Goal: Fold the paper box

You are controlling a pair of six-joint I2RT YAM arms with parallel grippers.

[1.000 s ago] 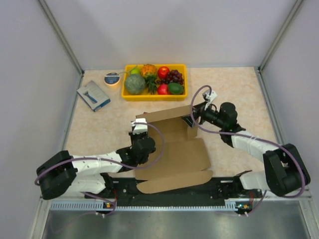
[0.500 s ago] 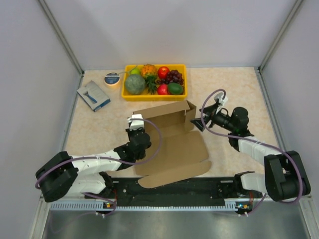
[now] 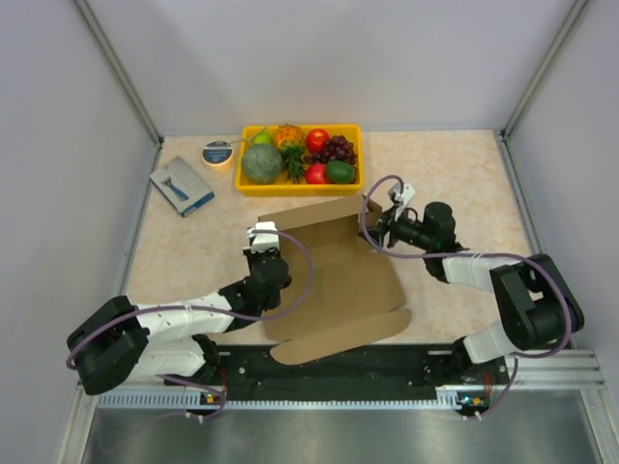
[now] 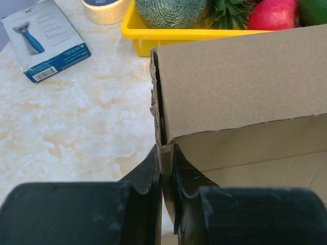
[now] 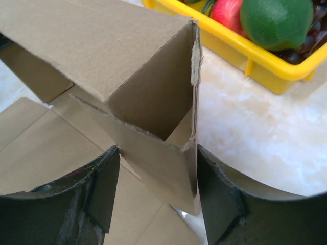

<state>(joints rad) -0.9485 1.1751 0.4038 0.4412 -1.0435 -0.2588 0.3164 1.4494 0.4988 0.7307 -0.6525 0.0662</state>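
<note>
The paper box (image 3: 334, 290) is brown corrugated cardboard, partly folded, with its back wall raised and its front flaps flat on the table. My left gripper (image 3: 265, 242) is shut on the box's left end wall; in the left wrist view the thin cardboard edge (image 4: 164, 148) is pinched between the jaws (image 4: 166, 161). My right gripper (image 3: 374, 230) is at the box's right rear corner. In the right wrist view its jaws (image 5: 157, 166) stand apart around the side wall (image 5: 193, 132) and a slanting inner flap (image 5: 148, 153), with both fingers close against the cardboard.
A yellow fruit tray (image 3: 300, 188) stands just behind the box, near its back wall. A blue-and-grey packet (image 3: 181, 185) and a tape roll (image 3: 218, 152) lie at the back left. Grey walls enclose the table on three sides.
My right gripper has come back left to the box's right corner, and its jaws have narrowed around the flap and side wall. The left gripper keeps its pinch.
</note>
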